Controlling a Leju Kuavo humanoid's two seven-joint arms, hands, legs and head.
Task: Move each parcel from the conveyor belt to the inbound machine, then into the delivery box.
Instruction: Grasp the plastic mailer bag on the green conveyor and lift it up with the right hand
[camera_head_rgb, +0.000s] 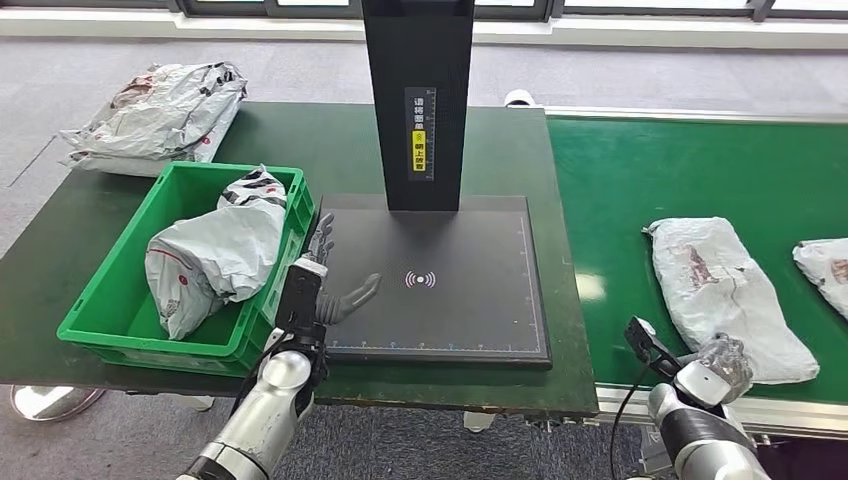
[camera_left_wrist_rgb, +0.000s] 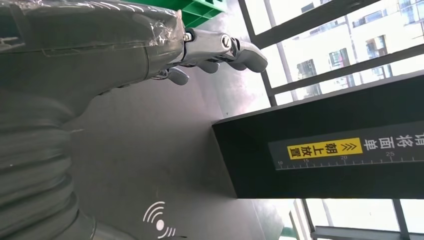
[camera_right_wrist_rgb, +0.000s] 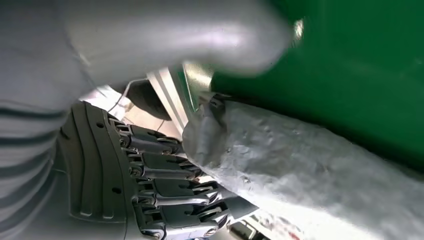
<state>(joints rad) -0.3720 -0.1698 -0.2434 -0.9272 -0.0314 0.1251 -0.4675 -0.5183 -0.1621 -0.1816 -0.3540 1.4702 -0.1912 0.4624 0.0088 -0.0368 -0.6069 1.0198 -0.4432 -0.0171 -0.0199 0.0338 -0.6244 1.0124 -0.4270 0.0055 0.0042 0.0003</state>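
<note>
A grey parcel (camera_head_rgb: 725, 295) lies on the green conveyor belt (camera_head_rgb: 680, 170), with a second parcel (camera_head_rgb: 825, 265) at the right edge. My right hand (camera_head_rgb: 715, 365) is at the first parcel's near end. In the right wrist view its dark fingers (camera_right_wrist_rgb: 165, 185) lie under the end of the parcel (camera_right_wrist_rgb: 300, 170) and the blurred thumb (camera_right_wrist_rgb: 175, 35) stands apart above it. My left hand (camera_head_rgb: 325, 285) hovers with fingers spread and nothing in it over the left edge of the black inbound machine platform (camera_head_rgb: 450, 280). The green delivery box (camera_head_rgb: 110, 335) holds a parcel (camera_head_rgb: 215, 250).
The machine's black column (camera_head_rgb: 418, 100) rises at the back of the platform. A pile of parcels (camera_head_rgb: 160, 115) lies on the dark table at the back left. The box stands right beside my left hand. The belt's metal rail runs along its near edge.
</note>
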